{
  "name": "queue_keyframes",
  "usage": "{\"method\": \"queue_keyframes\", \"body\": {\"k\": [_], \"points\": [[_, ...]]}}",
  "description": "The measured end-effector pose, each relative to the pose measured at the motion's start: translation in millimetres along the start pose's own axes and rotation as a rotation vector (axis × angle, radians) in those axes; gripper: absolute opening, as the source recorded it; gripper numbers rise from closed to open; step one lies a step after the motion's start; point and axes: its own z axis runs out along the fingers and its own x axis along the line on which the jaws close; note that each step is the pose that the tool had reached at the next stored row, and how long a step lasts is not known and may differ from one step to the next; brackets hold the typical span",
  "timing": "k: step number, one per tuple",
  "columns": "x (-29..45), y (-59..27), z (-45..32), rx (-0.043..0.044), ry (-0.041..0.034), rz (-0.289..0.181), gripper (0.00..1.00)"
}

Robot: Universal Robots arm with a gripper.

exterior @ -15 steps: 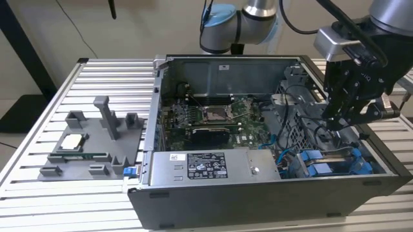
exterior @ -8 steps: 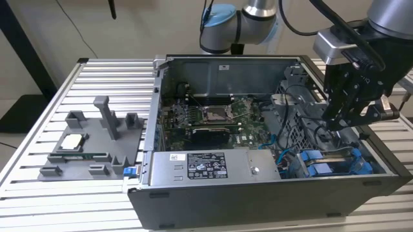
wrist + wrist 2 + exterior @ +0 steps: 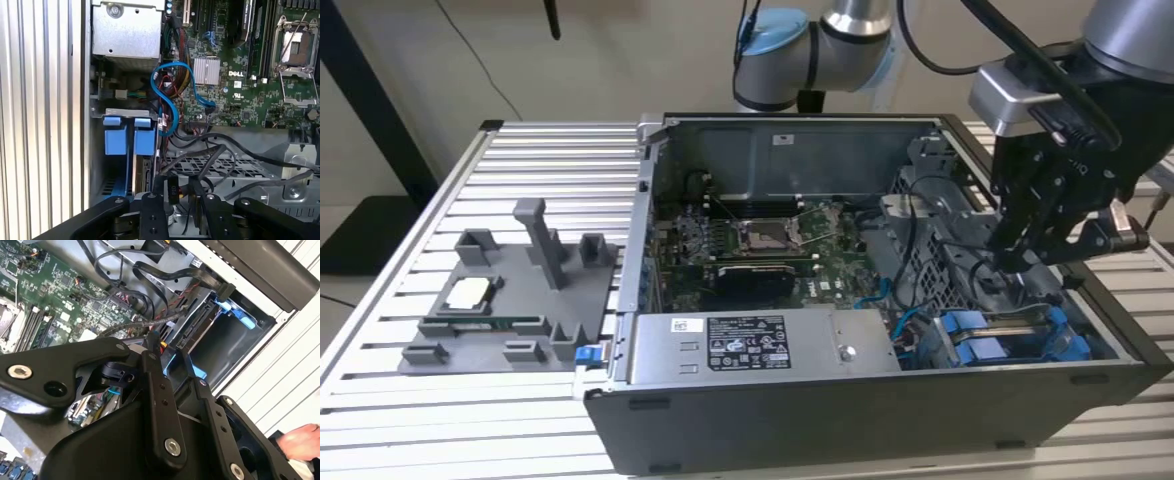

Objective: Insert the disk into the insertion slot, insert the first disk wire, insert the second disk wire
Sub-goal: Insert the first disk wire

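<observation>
Slatted metal table [image 3: 494,170], blue-framed disk [image 3: 983,348] in case [image 3: 854,420]

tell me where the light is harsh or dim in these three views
Exterior view: soft even light, pale ribbed aluminium table bright, dark grey metal computer case shaded inside. First wrist view: small silver finned heatsink glints; grey sheet-metal drive bay around the bright blue plastic frames sits in shadow. Second wrist view: the table nearly washes out white.
</observation>
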Motion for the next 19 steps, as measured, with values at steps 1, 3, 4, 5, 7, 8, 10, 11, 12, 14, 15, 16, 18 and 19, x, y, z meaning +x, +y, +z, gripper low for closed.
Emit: {"method": "queue_keyframes", "body": {"k": [1, 3, 4, 5, 7, 8, 10, 11, 12, 14, 15, 16, 18, 19], "points": [[0.6, 0.3, 0.0, 0.0, -0.0002, 0.0, 0.34], [0.8, 1.9, -0.2, 0.0001, -0.0018, 0.0, 0.34], [0.8, 2.8, -0.6, 0.0002, -0.0035, 0.0, 0.34], [0.8, 3.6, -1.1, 0.0002, -0.0052, 0.0, 0.34], [0.7, 4.2, -1.9, 0.0003, -0.0071, 0.0, 0.34], [0.7, 4.2, -1.9, 0.0003, -0.0073, 0.0, 0.34], [0.8, 4.2, -2.0, 0.0003, -0.0073, 0.0, 0.34], [0.8, 4.3, -2.0, 0.0004, -0.0079, 0.0, 0.34], [0.9, 4.0, -2.0, 0.0005, -0.0088, 0.001, 0.34], [1.6, 1.2, -1.8, 0.0007, -0.0137, 0.001, 0.34], [1.8, 0.1, -1.8, 0.0007, -0.015, 0.001, 0.34], [2.0, -0.6, -1.7, 0.0007, -0.0162, 0.001, 0.34], [2.5, -0.6, -1.7, 0.0008, -0.0168, 0.001, 0.34], [3.0, -0.5, -1.8, 0.0008, -0.017, 0.001, 0.34]]}}
